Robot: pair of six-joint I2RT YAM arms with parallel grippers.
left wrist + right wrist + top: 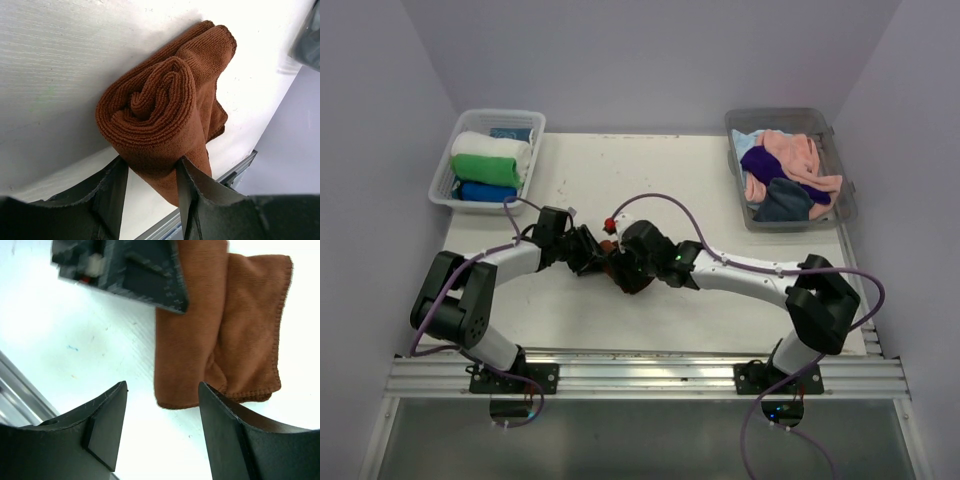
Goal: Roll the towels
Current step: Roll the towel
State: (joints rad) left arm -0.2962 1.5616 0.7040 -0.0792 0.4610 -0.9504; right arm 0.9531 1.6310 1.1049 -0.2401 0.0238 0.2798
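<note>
A brown towel lies partly rolled at the middle of the table, between the two grippers. In the left wrist view its rolled end shows as a spiral, and my left gripper is shut on the lower part of that roll. In the right wrist view the flat, folded tail of the brown towel lies on the table, and my right gripper is open and empty just above its near edge. The left gripper's black body shows at the top of that view.
A clear bin at the back left holds rolled white, green and blue towels. A grey bin at the back right holds loose pink, purple and dark towels. The metal rail runs along the near table edge.
</note>
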